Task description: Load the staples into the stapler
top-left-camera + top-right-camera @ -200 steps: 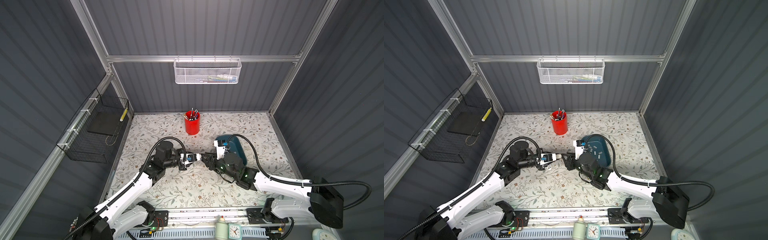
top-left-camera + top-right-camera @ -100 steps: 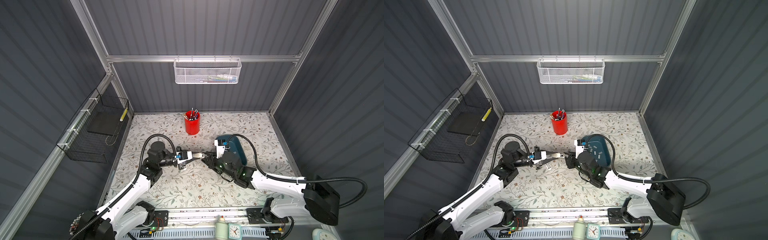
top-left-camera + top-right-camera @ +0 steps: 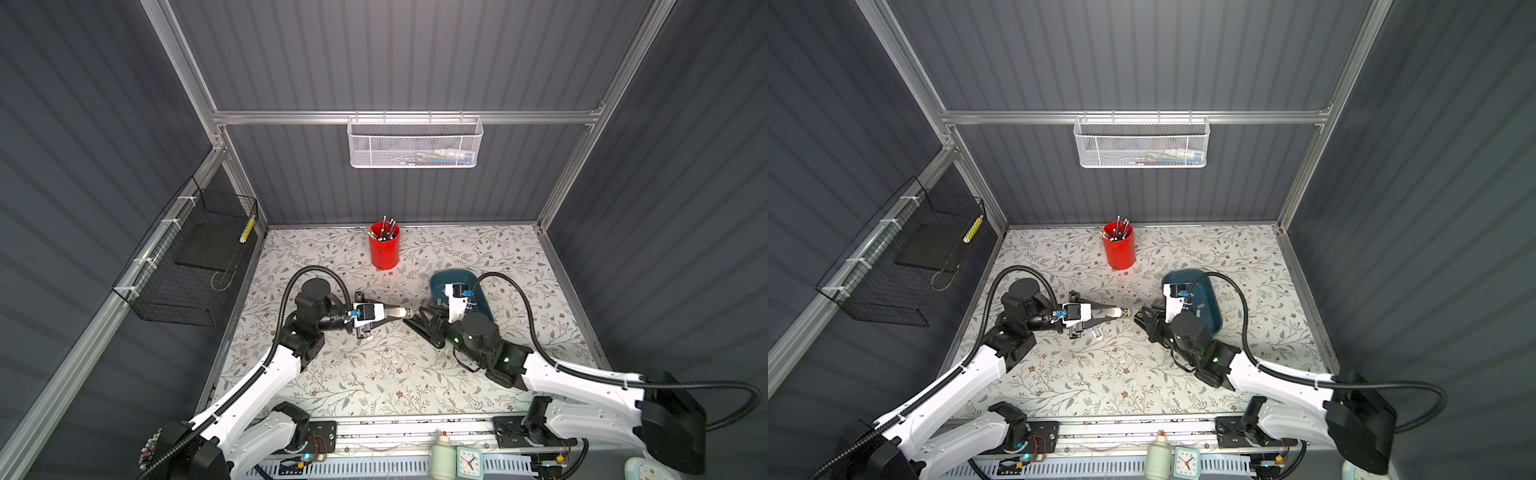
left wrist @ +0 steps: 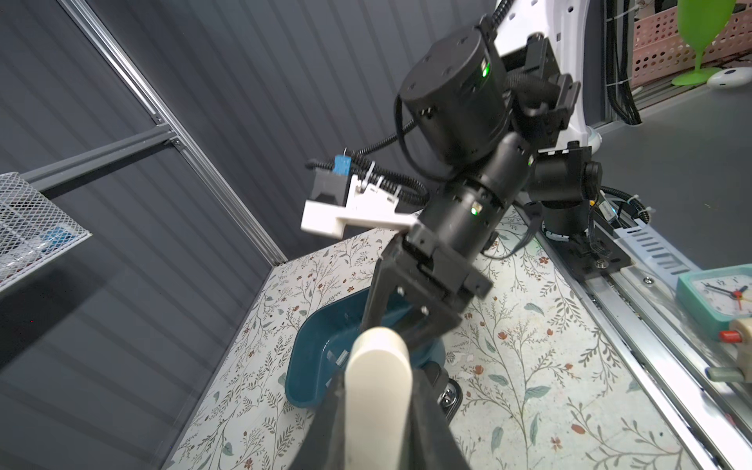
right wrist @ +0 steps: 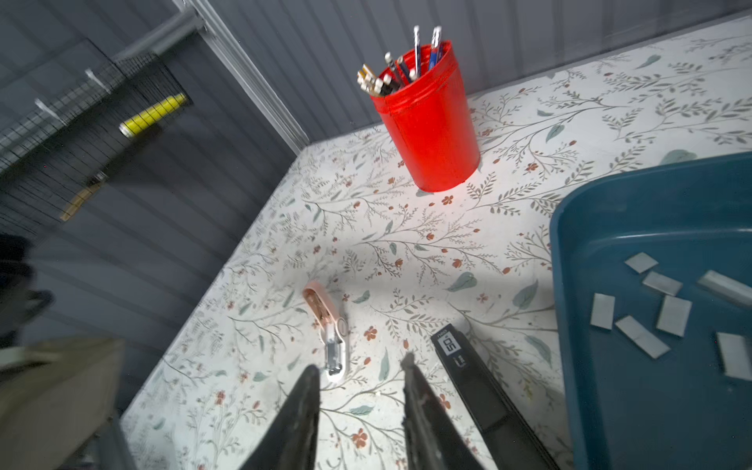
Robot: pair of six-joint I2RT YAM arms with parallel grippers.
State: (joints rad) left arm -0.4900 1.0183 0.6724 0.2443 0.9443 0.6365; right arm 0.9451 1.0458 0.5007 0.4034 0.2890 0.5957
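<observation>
Seven pale grey rectangular strips of staples (image 5: 673, 315) show in the right wrist view. They lie scattered flat on the floor of a dark teal oval plastic tray (image 5: 651, 407), and no gripper touches them. The tray runs past the frame edge there. In both top views it sits on the floral-printed tabletop (image 3: 374, 374), right of centre, with the right arm's wrist partly over it.

The left gripper (image 4: 378, 380) is clamped tight on a cream, round-ended plastic bar (image 4: 378, 358) with a metal tip (image 3: 409, 312) at its far end. The bar is held roughly level above the tabletop and points toward the right gripper (image 5: 360, 366). That gripper's black fingers (image 5: 423, 407) stand apart with bare tabletop between them, and they grip nothing.

Just beside the right gripper, on the tray's side, lies a long black bar with a white "50" label (image 5: 449, 346). Ahead of its fingertips lies a small pink-and-white object with a metal insert (image 5: 331, 337), apart from them. Which of these pieces is the stapler cannot be told from the pictures — the cream bar, the black bar and the small object all show metal or a label, nothing more.

A tall red plastic cup of pens and pencils (image 3: 384, 249) stands upright near the back edge, well apart from both grippers.
</observation>
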